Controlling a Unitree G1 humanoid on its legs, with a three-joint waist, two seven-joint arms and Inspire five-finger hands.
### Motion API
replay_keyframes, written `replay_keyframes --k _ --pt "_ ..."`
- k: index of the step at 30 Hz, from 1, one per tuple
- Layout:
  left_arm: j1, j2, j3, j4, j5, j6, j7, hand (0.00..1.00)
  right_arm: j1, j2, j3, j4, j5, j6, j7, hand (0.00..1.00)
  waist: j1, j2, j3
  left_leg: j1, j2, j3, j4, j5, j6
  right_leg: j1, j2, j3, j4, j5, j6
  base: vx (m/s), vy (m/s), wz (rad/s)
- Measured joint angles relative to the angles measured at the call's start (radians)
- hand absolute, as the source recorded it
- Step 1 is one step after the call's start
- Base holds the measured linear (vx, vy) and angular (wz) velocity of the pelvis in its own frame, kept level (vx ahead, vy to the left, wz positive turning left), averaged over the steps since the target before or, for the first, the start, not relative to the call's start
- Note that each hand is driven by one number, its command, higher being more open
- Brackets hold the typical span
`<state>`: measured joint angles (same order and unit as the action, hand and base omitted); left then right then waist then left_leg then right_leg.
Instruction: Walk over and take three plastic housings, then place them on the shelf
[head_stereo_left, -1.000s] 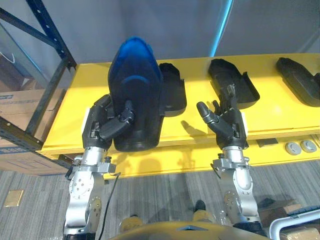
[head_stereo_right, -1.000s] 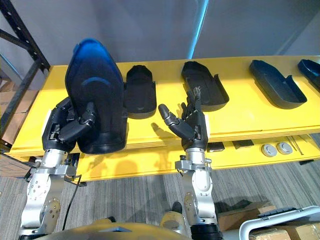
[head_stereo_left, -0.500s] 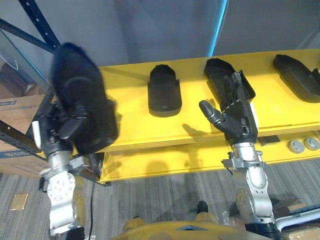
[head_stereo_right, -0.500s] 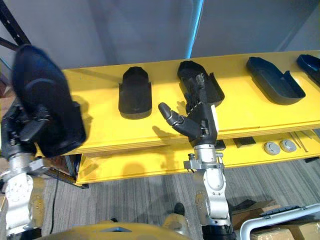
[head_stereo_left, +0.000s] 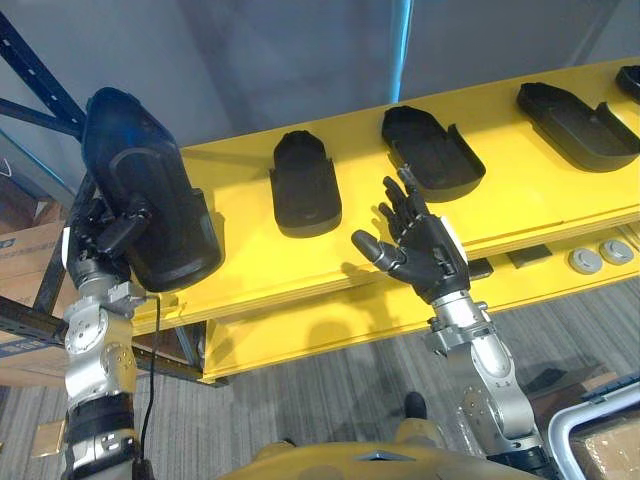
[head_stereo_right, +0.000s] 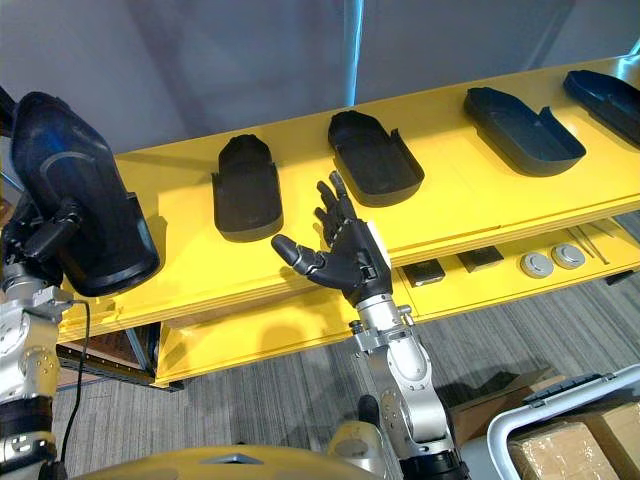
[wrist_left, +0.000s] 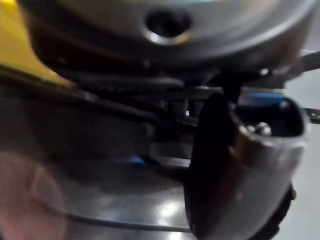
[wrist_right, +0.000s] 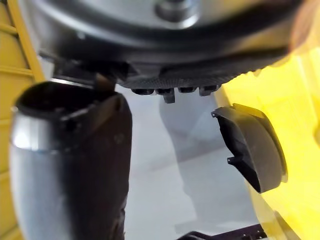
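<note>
While left hand (head_stereo_left: 103, 228) seemingly clasps a housing (head_stereo_left: 150, 190), right hand (head_stereo_left: 425, 255) splays by the yellow bench (head_stereo_left: 250, 255).

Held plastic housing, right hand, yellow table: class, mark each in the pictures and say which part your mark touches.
held plastic housing (head_stereo_left: 175, 235), left eye view, its dark outer shell.
right hand (head_stereo_right: 348, 262), right eye view, the palm.
yellow table (head_stereo_left: 250, 245), left eye view, bare top surface.

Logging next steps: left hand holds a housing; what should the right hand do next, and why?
Probably keep the right hand clear of the nearest housing, just beyond it: that hand is open and empty, while the left hand still has the lifted housing to set down.
</note>
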<state>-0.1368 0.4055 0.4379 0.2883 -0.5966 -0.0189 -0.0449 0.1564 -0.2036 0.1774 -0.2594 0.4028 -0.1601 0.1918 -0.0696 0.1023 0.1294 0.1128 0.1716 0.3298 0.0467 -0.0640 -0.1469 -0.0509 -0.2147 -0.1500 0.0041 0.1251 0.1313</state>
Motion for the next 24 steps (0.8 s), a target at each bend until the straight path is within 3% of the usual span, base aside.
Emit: replay_keyframes --k 5,10,17,24 --pt "-0.065 0.012 0.000 0.063 -0.050 0.093 -0.008 0.00 0.002 -0.003 0.041 -0.001 0.005 0.013 0.000 1.00 -0.013 0.024 0.009 0.000 -0.001 0.022 0.000 0.002 0.003 -0.018 0.000 0.018 0.013 -0.003 -0.003 -0.02 0.003 -0.08" --pt "-0.116 0.073 0.000 0.147 -0.078 0.179 0.022 0.00 0.009 -0.037 0.073 -0.031 0.007 0.028 -0.005 1.00 -0.023 0.045 0.020 -0.004 -0.001 0.034 0.000 0.004 0.007 -0.030 0.000 0.022 0.015 -0.006 -0.007 -0.03 -0.003 -0.06" --pt "-0.130 0.171 0.030 0.216 -0.032 0.244 0.042 0.00 0.027 -0.039 0.134 -0.068 0.007 0.029 -0.029 1.00 -0.020 0.064 0.030 -0.005 0.000 0.032 0.001 0.005 0.008 -0.036 -0.001 0.021 0.035 -0.012 -0.003 0.00 0.001 0.01" --pt "-0.129 0.200 0.130 0.254 0.104 0.287 0.018 0.00 0.029 -0.058 0.182 -0.069 0.006 0.029 -0.069 1.00 -0.009 0.074 0.035 -0.009 0.000 0.021 0.002 0.005 0.008 -0.039 -0.005 0.010 0.053 -0.025 -0.001 0.00 0.001 0.07"
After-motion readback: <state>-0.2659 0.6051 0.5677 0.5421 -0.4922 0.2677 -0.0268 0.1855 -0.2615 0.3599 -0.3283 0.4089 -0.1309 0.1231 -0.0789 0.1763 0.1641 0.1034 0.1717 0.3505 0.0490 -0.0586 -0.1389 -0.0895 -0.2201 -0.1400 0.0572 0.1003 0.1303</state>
